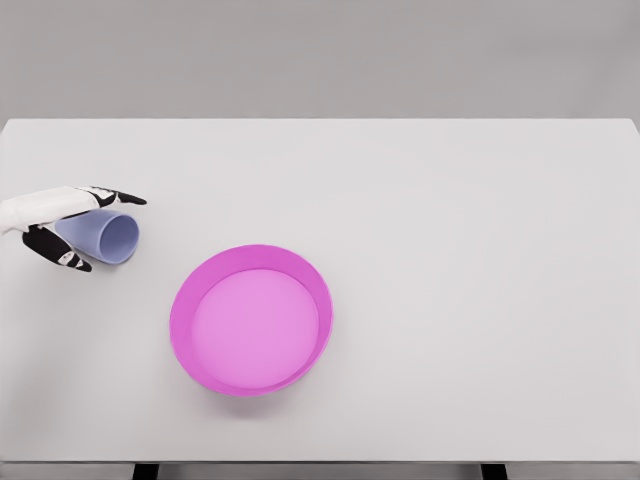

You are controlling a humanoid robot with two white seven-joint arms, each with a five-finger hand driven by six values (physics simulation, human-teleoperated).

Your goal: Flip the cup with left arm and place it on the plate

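We start at the fingers [118, 197]: dark tips above and thumb below, open around the lilac cup [105, 237], so our left hand [60, 225] has yet to hold it. The cup lies on its side, mouth facing three o'clock, at the table's [450, 220] nine o'clock edge. The pink plate [251, 319] sits toward four o'clock from the cup, apart and empty. We judge the grasp not yet made; turning it upright and placing it remain.
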